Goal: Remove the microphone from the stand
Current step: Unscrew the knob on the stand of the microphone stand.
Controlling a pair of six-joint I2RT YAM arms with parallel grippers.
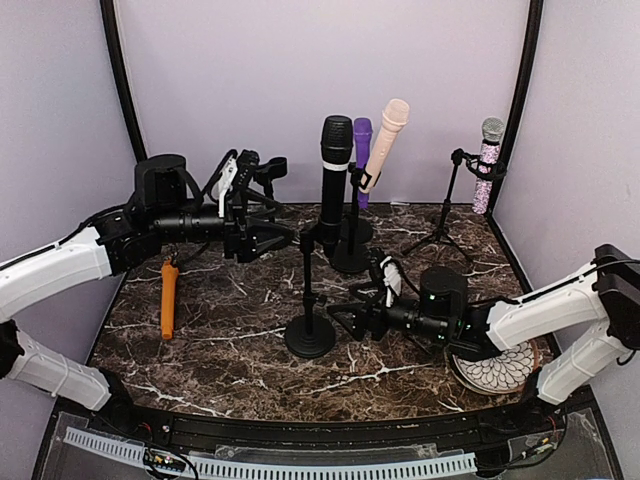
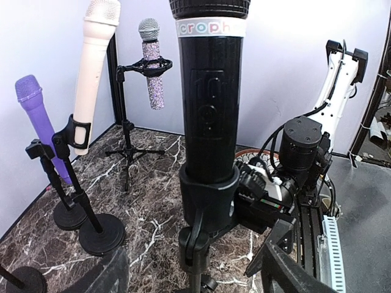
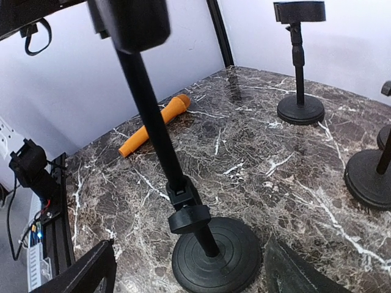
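The black microphone (image 1: pixel 335 165) (image 2: pixel 211 110) stands upright in the clip (image 2: pixel 208 195) of a round-based stand (image 1: pixel 310 338) (image 3: pixel 217 253) mid-table. My left gripper (image 1: pixel 282 238) (image 2: pixel 195 278) is open at clip height, just left of the stand. Its fingers (image 2: pixel 110 274) sit wide short of the pole without touching it. My right gripper (image 1: pixel 345 318) (image 3: pixel 192 274) is open low down on the stand's right. Its fingers (image 3: pixel 85 274) are higher than the base, just right of the pole (image 3: pixel 153 122).
An orange microphone (image 1: pixel 168 298) (image 3: pixel 156 125) lies on the marble at the left. Behind stand a purple microphone (image 1: pixel 362 150), a cream one (image 1: pixel 385 145), and a glittery one (image 1: pixel 488 165) on a tripod. A patterned plate (image 1: pixel 500 372) lies under the right arm.
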